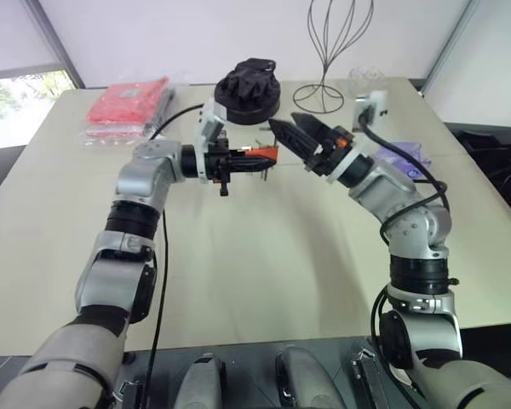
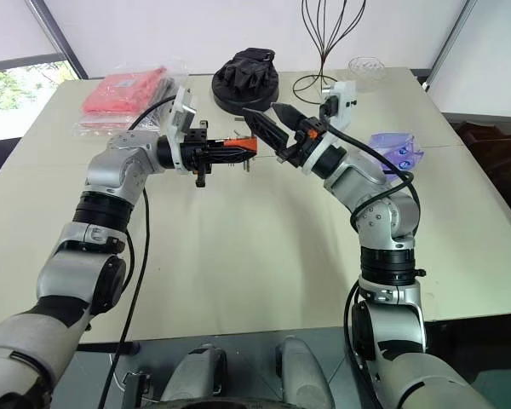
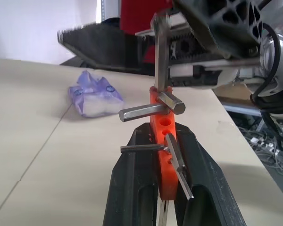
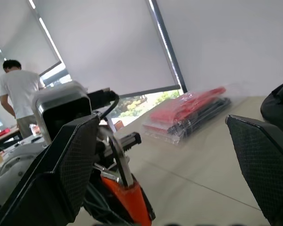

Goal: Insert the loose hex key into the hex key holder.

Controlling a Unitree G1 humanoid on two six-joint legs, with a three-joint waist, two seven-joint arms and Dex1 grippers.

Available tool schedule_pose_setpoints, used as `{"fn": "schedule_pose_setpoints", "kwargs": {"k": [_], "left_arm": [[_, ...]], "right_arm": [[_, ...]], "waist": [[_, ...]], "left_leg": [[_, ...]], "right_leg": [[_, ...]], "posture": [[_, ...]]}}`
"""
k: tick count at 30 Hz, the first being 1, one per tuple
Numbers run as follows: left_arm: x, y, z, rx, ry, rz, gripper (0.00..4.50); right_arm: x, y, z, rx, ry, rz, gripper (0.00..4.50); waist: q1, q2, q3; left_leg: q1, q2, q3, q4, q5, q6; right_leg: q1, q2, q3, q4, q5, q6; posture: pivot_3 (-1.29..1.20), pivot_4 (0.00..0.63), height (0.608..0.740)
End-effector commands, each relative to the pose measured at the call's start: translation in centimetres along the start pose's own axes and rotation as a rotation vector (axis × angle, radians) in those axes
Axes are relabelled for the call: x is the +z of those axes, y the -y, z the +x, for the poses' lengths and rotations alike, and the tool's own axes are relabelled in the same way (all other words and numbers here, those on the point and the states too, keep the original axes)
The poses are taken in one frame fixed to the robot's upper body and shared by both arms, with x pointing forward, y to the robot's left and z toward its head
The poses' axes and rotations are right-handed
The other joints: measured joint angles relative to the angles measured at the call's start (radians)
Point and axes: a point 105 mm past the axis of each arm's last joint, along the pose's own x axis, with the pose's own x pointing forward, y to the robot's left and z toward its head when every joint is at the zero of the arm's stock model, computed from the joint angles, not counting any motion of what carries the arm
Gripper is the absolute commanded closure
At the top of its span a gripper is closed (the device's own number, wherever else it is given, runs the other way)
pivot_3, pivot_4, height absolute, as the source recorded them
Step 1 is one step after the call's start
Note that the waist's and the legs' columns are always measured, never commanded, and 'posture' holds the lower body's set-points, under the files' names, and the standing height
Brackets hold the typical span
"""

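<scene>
The hex key holder [image 1: 261,154], a small orange-red block with several grey keys sticking out, is held above the table with my left gripper [image 1: 243,158] shut on it. In the left wrist view the black fingers [image 3: 132,183] clamp both sides of the holder [image 3: 161,123]. The loose hex key [image 3: 162,56], a thin grey rod, stands upright in the holder's far end. My right gripper [image 1: 283,121] is open just past that end, its fingers [image 4: 73,160] spread wide on either side of the key [image 4: 119,160] and not touching it.
A purple-white pouch [image 1: 402,158] lies on the table to the right, under my right arm. Red packets [image 1: 128,104] sit at the far left, a black object on a round base [image 1: 249,85] and a wire stand [image 1: 328,60] at the back. A person [image 4: 20,94] stands beyond the table.
</scene>
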Motion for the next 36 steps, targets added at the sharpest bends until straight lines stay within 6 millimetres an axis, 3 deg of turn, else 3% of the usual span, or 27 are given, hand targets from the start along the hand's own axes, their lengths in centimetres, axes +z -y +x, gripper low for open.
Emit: {"fn": "schedule_pose_setpoints", "kwargs": {"k": [1,4,8,12,15,17,21,26,27,30,36], "left_arm": [[1.3,0.1,-0.4,0.012,0.037,0.029,4.50],[0.6,0.2,-1.1,0.037,0.025,0.014,4.50],[-1.3,0.4,-2.8,0.119,0.011,-0.068,4.50],[-4.6,0.9,-4.9,0.251,-0.018,-0.236,4.50],[-8.3,0.6,-6.5,0.402,-0.124,-0.385,4.50],[-9.4,0.4,-7.1,0.462,-0.149,-0.439,4.50],[-11.6,-0.5,-8.7,0.623,-0.166,-0.557,2.76],[-12.4,-1.0,-10.2,0.728,-0.263,-0.521,0.34],[-12.8,-1.3,-10.9,0.770,-0.319,-0.468,0.06],[-13.0,-1.7,-12.8,0.853,-0.429,-0.347,0.06],[-10.0,-1.9,-14.4,0.929,-0.411,-0.139,0.06]], "right_arm": [[1.7,-1.7,-0.7,0.092,0.015,-0.033,0.06],[1.7,-2.9,-2.8,0.179,-0.064,-0.029,0.06],[-0.2,-2.6,-5.7,0.142,-0.275,-0.176,0.06],[-1.0,-2.2,-6.5,0.108,-0.322,-0.212,0.06],[-1.8,-1.9,-6.5,0.088,-0.332,-0.221,0.06],[-2.1,-1.8,-6.5,0.085,-0.332,-0.223,0.06],[-3.1,-1.9,-5.8,0.087,-0.328,-0.216,0.00],[-3.1,-1.7,-5.7,0.082,-0.323,-0.217,0.00],[-3.1,-1.6,-5.7,0.078,-0.324,-0.218,0.00],[-3.3,-1.4,-5.9,0.068,-0.332,-0.221,0.00],[-4.2,-0.8,-6.6,0.033,-0.354,-0.227,0.00]], "waist": [[0.000,0.000,0.000],[0.001,0.000,0.000],[0.002,0.000,0.000],[-0.005,0.000,0.000],[-0.002,0.000,0.000],[0.002,0.000,0.000],[0.009,-0.001,0.000],[0.017,-0.001,0.000],[0.017,-0.001,0.000],[0.008,-0.001,0.000],[0.000,-0.001,0.000]], "left_leg": [[0.000,0.000,0.000,0.000,0.000,0.000],[0.000,0.000,0.000,0.000,0.000,0.000],[0.000,0.000,-0.001,0.000,0.000,0.001],[0.001,0.001,-0.001,0.000,0.000,0.001],[0.002,0.001,-0.001,0.000,0.000,0.001],[0.001,0.001,-0.001,0.000,0.000,0.001],[0.000,0.000,-0.001,0.002,0.000,0.001],[0.000,0.000,-0.001,0.002,0.000,0.001],[0.001,0.000,-0.001,0.002,0.000,0.001],[0.003,0.001,-0.001,0.001,0.000,0.001],[0.003,0.001,-0.001,0.000,0.000,0.001]], "right_leg": [[0.000,0.000,0.000,0.000,0.000,0.000],[0.000,0.000,0.000,0.000,0.000,0.000],[0.000,0.000,0.000,-0.001,0.000,0.000],[0.000,0.001,0.001,-0.001,0.000,0.000],[0.000,0.002,0.001,0.000,0.000,0.000],[0.000,0.001,0.001,0.000,0.000,0.000],[0.001,0.000,0.000,0.000,0.000,0.000],[0.001,0.000,0.000,0.000,0.000,0.000],[0.001,0.000,0.000,0.000,0.000,0.000],[0.002,0.000,0.001,0.000,0.000,0.000],[0.001,0.000,0.001,0.000,0.000,0.000]], "posture": [[0.00,0.150,0.740],[0.00,0.150,0.740],[0.00,0.150,0.740],[0.00,0.150,0.740],[0.00,0.150,0.740],[0.00,0.150,0.740],[0.00,0.150,0.740],[0.00,0.150,0.740],[0.00,0.150,0.740],[0.00,0.150,0.740],[0.00,0.150,0.740]]}}
